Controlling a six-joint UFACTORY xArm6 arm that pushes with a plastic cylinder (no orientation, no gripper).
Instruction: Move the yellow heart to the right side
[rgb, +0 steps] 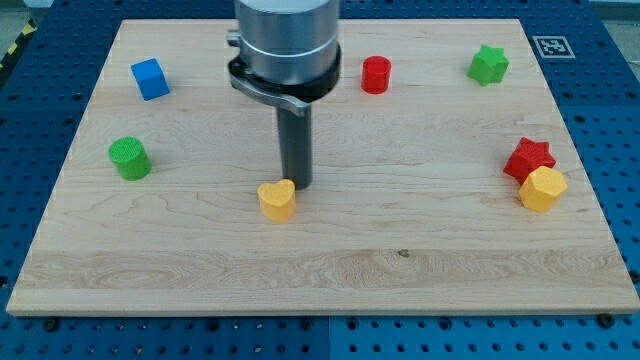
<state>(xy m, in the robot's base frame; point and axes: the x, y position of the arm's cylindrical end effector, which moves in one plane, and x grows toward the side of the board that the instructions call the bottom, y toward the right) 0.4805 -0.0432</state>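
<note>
The yellow heart (277, 199) lies on the wooden board (330, 270), a little left of the middle and towards the view's bottom. My tip (297, 186) stands right at the heart's upper right edge, touching it or nearly so. The dark rod rises from there to the arm's grey end piece at the view's top.
A blue cube (150, 79) sits at the top left and a green cylinder (130, 158) at the left. A red cylinder (376, 75) and a green star (488, 65) sit along the top. A red star (528, 158) touches a yellow hexagonal block (542, 189) at the right edge.
</note>
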